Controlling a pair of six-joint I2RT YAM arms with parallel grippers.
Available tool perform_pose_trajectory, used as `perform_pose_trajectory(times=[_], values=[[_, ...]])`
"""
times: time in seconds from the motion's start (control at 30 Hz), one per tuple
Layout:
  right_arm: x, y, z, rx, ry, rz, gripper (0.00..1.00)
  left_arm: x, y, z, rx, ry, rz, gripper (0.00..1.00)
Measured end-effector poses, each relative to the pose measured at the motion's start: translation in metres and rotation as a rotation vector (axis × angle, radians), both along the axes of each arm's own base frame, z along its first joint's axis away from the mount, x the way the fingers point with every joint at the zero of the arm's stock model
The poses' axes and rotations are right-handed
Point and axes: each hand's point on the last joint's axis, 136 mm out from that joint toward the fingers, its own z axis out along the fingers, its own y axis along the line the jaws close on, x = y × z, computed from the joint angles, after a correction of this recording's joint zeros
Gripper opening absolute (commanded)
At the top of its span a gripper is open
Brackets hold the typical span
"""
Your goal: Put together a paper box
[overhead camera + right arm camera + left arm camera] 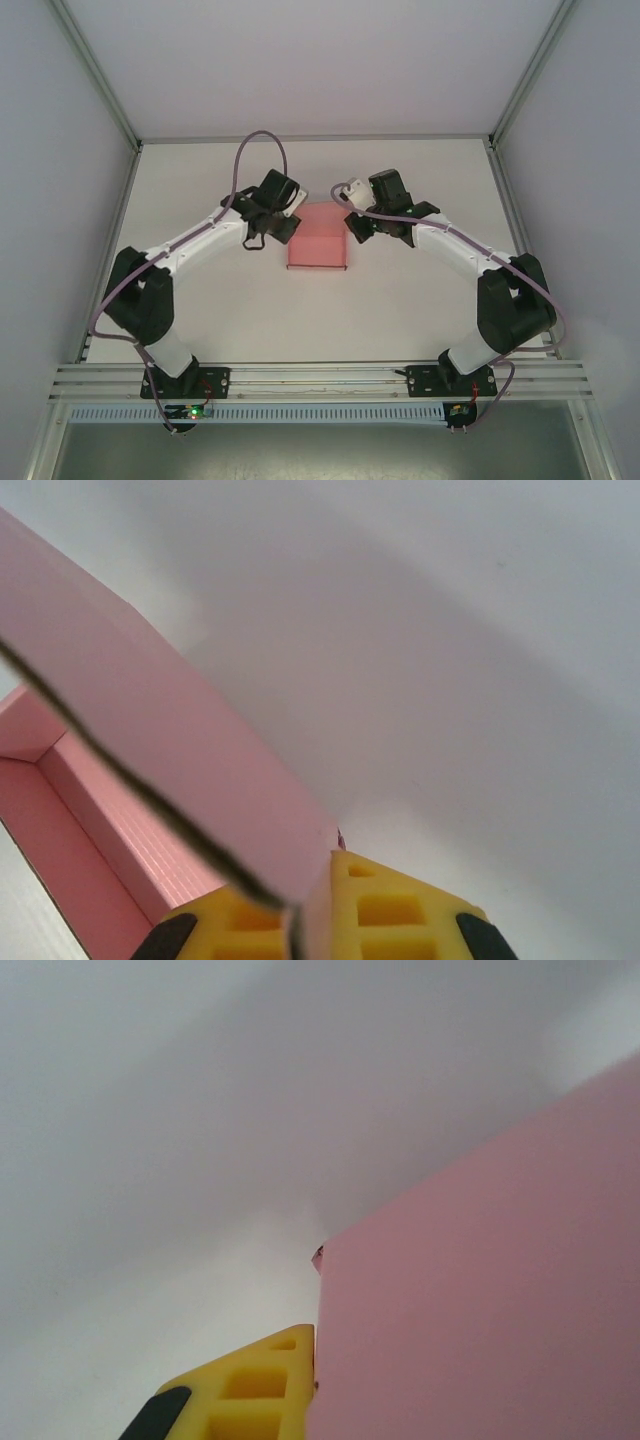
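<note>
One pink box (pixel 318 250) sits on the desk (pixel 420 300), between the two tools: just right of the left tool (pixel 289 227), just left of the right tool (pixel 352 224). Each tool is at a far corner of the box, about equally near, and the open tray extends from them toward the arm bases.

The back panel (pixel 320 216) stands up and its long axis runs side to side, from tool to tool.

Right tool: clenched on the panel. In the right wrist view the card edge passes between both yellow fingers (pixel 385 912).

Left tool: one yellow finger (pixel 255 1392) lies against the panel's outer face. The other finger is hidden behind the card, so I can't tell if it's clamped.

Next move is likely folding this panel down over the tray, and both ends need to move together.

Count: 1 box, 2 tools, 2 arms, 1 desk.
</note>
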Motion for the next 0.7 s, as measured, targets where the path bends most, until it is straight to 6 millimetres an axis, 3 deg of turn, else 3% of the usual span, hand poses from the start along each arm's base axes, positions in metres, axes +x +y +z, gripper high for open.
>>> perform_pose_trajectory(times=[0.23, 0.47, 0.7], values=[[0.028, -0.009, 0.003, 0.093, 0.004, -0.239, 0.0, 0.044, -0.012, 0.009, -0.045, -0.035, 0.165, 0.0], [0.057, -0.011, -0.005, 0.239, 0.029, -0.46, 0.0, 0.057, -0.016, -0.002, -0.098, -0.017, 0.291, 0.0], [0.066, -0.006, -0.005, 0.264, -0.014, -0.561, 0.0, 0.068, -0.017, -0.004, -0.158, -0.036, 0.392, 0.0]])
